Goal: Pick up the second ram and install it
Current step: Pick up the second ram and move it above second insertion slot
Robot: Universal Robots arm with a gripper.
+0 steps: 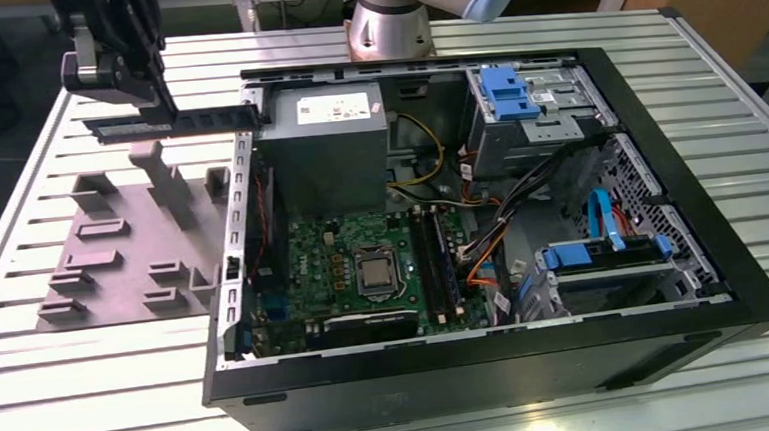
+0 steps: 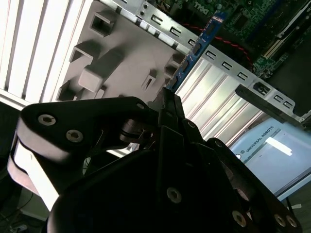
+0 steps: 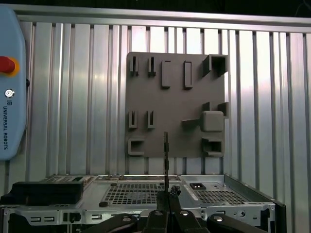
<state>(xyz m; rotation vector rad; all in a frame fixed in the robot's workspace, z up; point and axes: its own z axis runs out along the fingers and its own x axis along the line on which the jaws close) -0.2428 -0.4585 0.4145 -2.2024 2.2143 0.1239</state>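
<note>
The gripper (image 1: 151,108) is pinched narrow on the ram (image 1: 205,119) near its middle and holds it level in the air, clear of the table (image 1: 88,394). The stick hangs above the end of the holder (image 1: 119,242) that lies toward the table edge where the arm base (image 1: 391,20) stands. One end reaches just beside the corner of the case (image 1: 502,379) by the supply box (image 1: 327,149). In both wrist views the ram (image 3: 166,145) runs straight out from between the fingers, seen edge-on.

Judged from this, the pick-up is done and the carry toward the board is the step in hand. The install is not yet made, since the stick is outside the case and well apart from the slots (image 1: 430,258).

Seating it would call for a trip over the case wall. The stick's long edge must turn down and line up with a free slot, then take a straight, even press.

By count there is one ram in the grip, one holder, one case, one supply box and one gripper. The slots lie in a close row, and their number cannot be told.
</note>
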